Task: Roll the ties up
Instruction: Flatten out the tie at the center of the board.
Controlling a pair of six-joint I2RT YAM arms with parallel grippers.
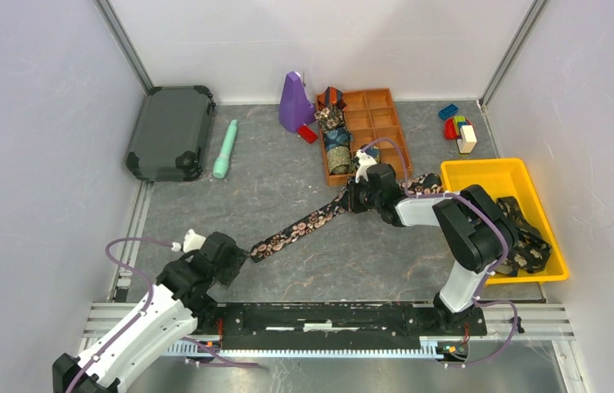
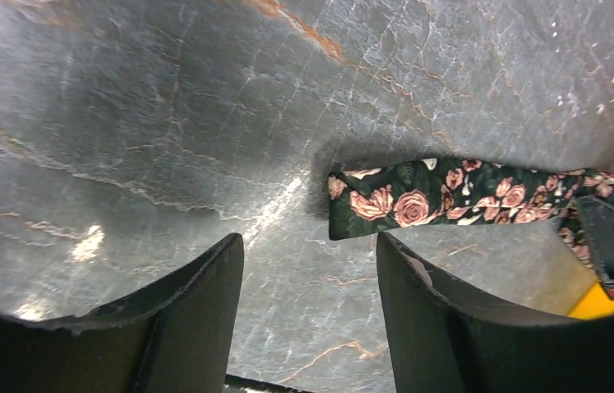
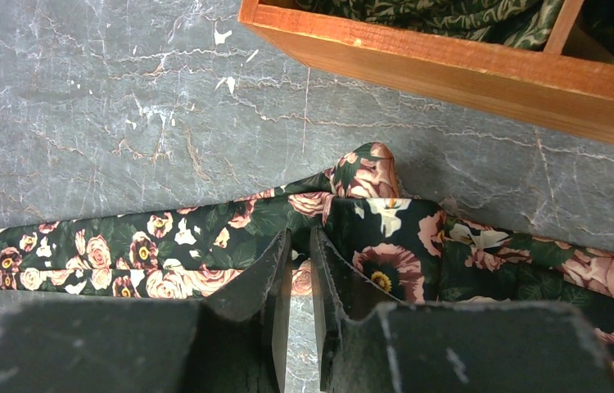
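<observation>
Counts about 4 rolled ties (image 1: 337,155) tucked into the left compartments of the wooden tray (image 1: 383,123). Finds 1 floral tie (image 1: 304,223) unrolled, stretched diagonally across the bench (image 1: 205,196) from near the left arm up towards the tray, plus more dark patterned ties (image 1: 529,241) heaped in the yellow bin (image 1: 484,167). Puts the task partway at best, on that showing. Reaches the right arm forward and left, with the right end effector (image 3: 300,237) nearly pressed together, pinching the floral tie partway along where the cloth bunches. Holds the left end effector (image 2: 308,246) low over the bench, fingers spread with nothing between them, the tie's end just beyond the tips. Probably calls for a grip on that end before rolling starts.
</observation>
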